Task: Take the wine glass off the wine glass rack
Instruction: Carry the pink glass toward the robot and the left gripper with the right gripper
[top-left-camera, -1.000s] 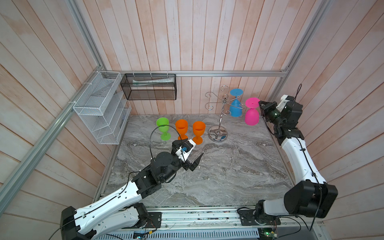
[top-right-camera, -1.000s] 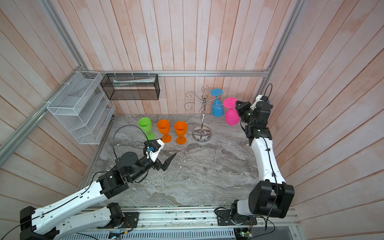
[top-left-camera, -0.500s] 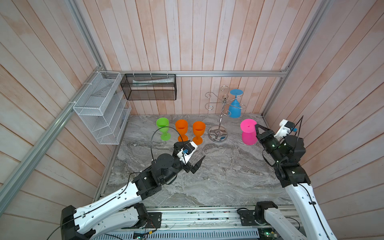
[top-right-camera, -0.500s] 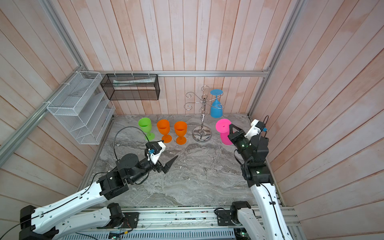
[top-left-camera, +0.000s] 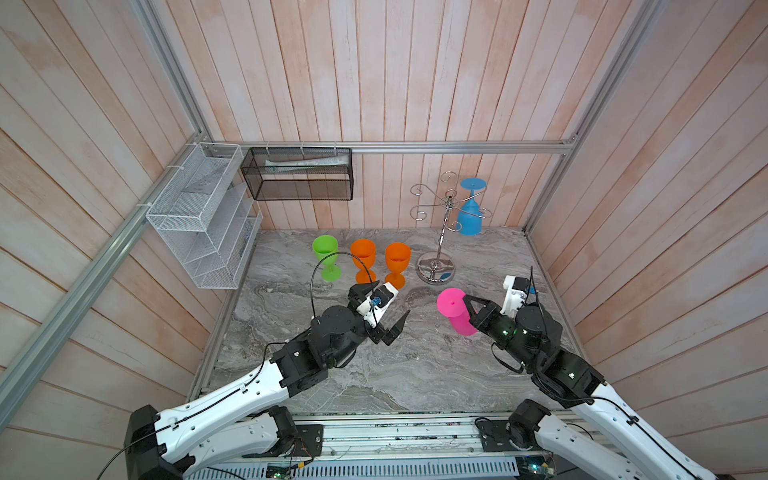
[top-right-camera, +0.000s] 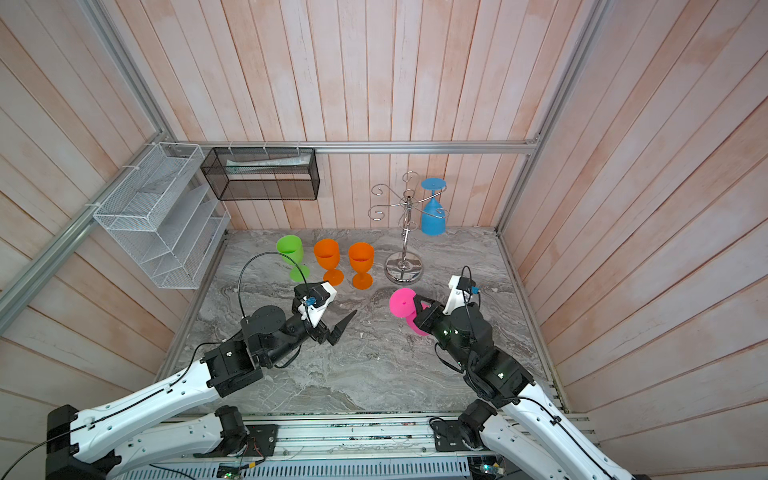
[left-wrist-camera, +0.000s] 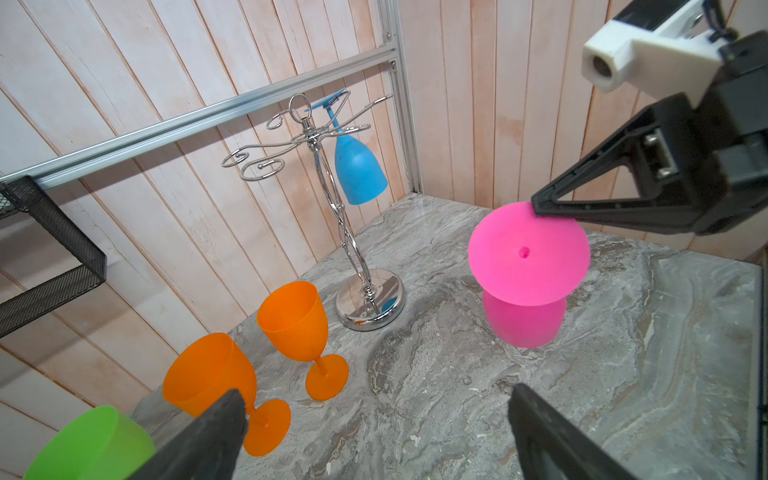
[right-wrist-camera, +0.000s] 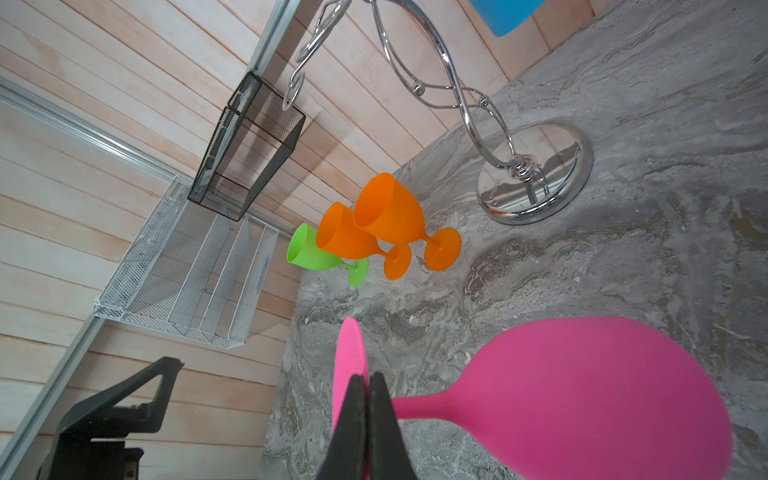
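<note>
Carrying phase: right gripper (right-wrist-camera: 368, 380) is clamped on the stem of the pink wine glass (top-left-camera: 451, 302), right under the foot, fingers nearly together. The glass is already clear of the wine glass rack (top-left-camera: 435, 269). It hangs in front of the rack's mirrored base, tilted with the foot up and the bowl down toward the marble table (top-left-camera: 415, 365). Can't tell whether the bowl touches the table.

Left gripper (left-wrist-camera: 376, 395) is spread wide and empty, near the right-hand orange glass (top-left-camera: 397, 257) and facing the pink foot.

Removal looks done for this glass; what's left is getting rid of it. Next move likely needs a wrist roll to bring the foot down, then a set-down on open marble, clear of the rack base and of the upright row: green glass (top-left-camera: 325, 249), two orange glasses (top-left-camera: 363, 253). Handing it to the left gripper is the other option.

A blue wine glass (top-left-camera: 469, 216) still hangs inverted on the rack.
</note>
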